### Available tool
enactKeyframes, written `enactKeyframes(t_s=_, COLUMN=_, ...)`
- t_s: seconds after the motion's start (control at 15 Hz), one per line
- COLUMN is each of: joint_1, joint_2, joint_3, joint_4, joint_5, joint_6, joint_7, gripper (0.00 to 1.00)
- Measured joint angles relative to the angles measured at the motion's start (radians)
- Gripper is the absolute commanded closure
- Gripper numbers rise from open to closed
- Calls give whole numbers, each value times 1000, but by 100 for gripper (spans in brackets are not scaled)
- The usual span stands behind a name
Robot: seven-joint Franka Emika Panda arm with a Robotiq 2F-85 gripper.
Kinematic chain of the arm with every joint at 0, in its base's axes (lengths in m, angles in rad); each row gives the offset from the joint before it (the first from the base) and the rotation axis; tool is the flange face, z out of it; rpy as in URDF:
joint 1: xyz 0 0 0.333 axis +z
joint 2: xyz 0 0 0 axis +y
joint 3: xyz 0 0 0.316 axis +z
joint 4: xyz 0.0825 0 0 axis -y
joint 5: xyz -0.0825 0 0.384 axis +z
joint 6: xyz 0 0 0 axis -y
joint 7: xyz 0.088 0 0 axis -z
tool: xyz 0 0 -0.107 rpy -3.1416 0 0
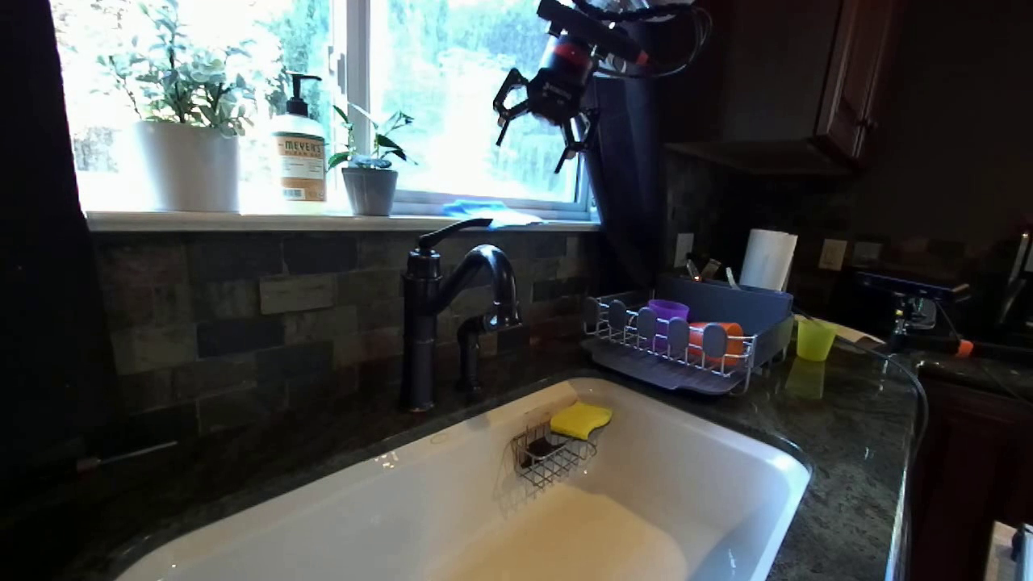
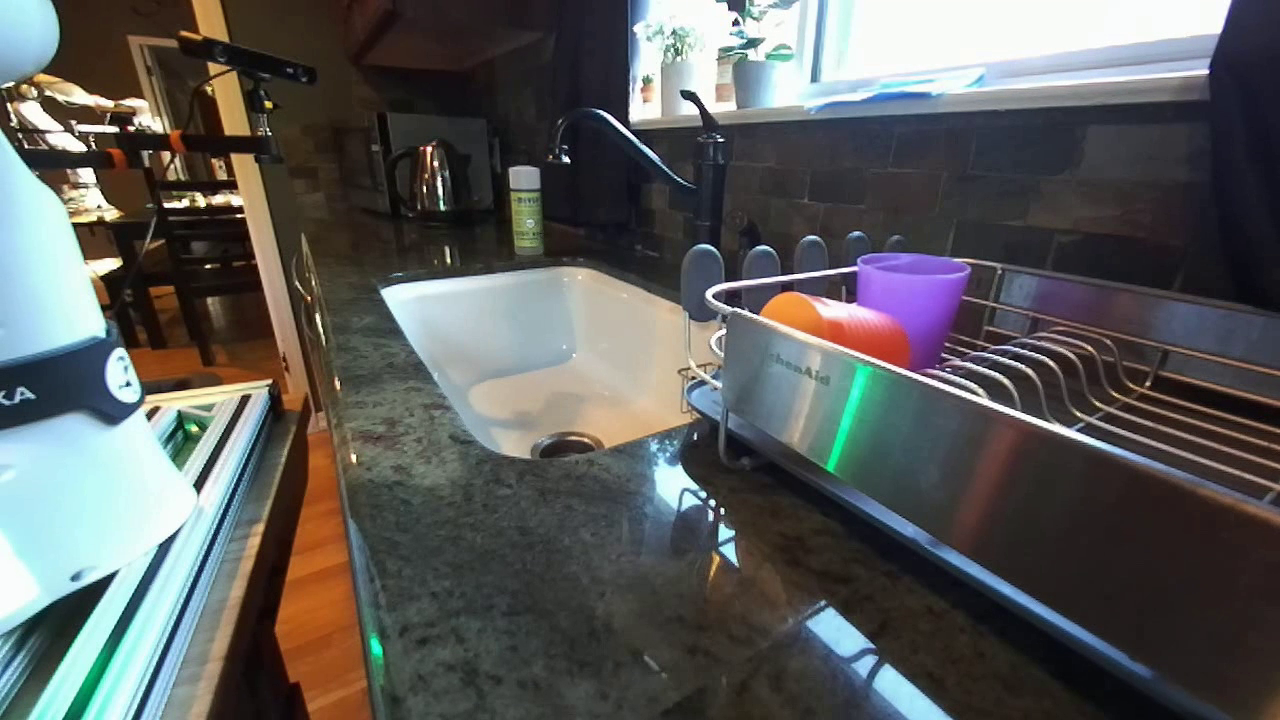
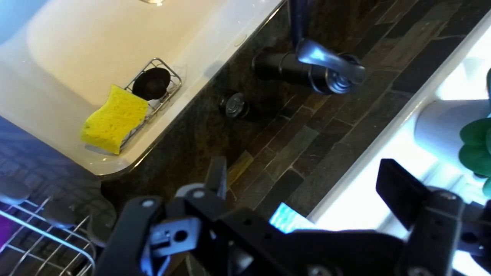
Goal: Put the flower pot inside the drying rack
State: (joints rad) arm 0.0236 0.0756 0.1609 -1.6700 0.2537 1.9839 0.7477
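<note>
The flower pot (image 1: 370, 191), small and grey with sparse green leaves, stands upright on the window sill beside the labelled bottle. It also shows in an exterior view (image 2: 757, 84) and, partly cut off, at the right of the wrist view (image 3: 437, 126). The drying rack (image 1: 646, 323) stands on the counter right of the sink; its metal side shows in an exterior view (image 2: 950, 450) and its wires at the lower left of the wrist view (image 3: 46, 234). My gripper (image 1: 529, 157) is open and empty, high before the window, right of the pot. Its fingers (image 3: 303, 168) are wide apart.
A purple cup (image 2: 915, 300) and an orange cup (image 2: 840, 325) are in the rack. The faucet (image 1: 420, 323) rises below the sill, behind the white sink (image 1: 686, 452). A soap bottle (image 1: 299, 153) and bushy plant's pot (image 1: 190, 165) stand left of the flower pot. A blue cloth (image 1: 492, 214) lies on the sill.
</note>
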Motion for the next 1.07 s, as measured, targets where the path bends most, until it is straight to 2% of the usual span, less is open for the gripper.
enactKeyframes(t_s=0.47, joint_1=27, joint_2=187, joint_3=-14, joint_4=236, joint_5=59, joint_6=-97, joint_7=-114, gripper=0)
enactKeyframes(t_s=0.8, joint_1=82, joint_2=325, joint_3=-25, joint_4=406, joint_5=13, joint_6=-90, joint_7=-136, gripper=0)
enactKeyframes(t_s=1.07, joint_1=132, joint_2=396, joint_3=-29, joint_4=479, joint_5=-27, joint_6=-19, joint_7=-140, gripper=0)
